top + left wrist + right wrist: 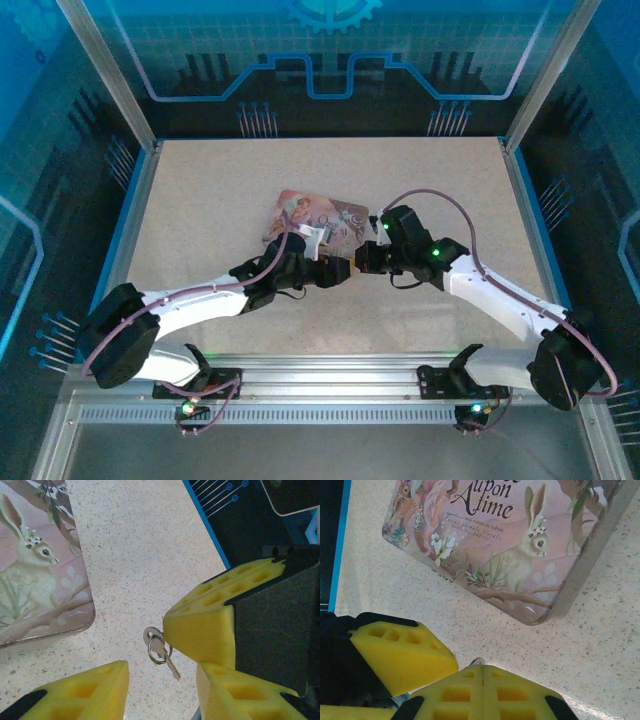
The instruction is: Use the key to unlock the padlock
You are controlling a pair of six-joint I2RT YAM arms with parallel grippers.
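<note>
Fingertips of the two arms meet nose to nose in the overhead view. The left gripper [337, 269] and the right gripper [363, 262] almost touch, just on the near side of a pink tin [320, 215] that lies around the middle of the table [200, 200]. From up here I cannot tell how either pair of fingers is set. From the left wrist, that gripper's own yellow fingers [80, 692] stand spread apart and hold nothing. The gap between them faces the key [159, 647], which dangles from the tip of the right gripper's yellow fingers [202, 630]. Its blade points down toward the bare table, off a rounded corner of the tin [40, 580]. From the right wrist, the right gripper's fingers [485, 692] are pressed tight together with a silvery sliver of the key [478, 660] poking out of the seam, so they are clamped on it. One finger of the left gripper [400, 652] sits just beside them, and the tin [490, 545] lies beyond. By my reading the key is picked up and off the table, but it hangs free and sits in no keyhole. Bringing it to the padlock, sliding it in and turning it are all left to do.
</note>
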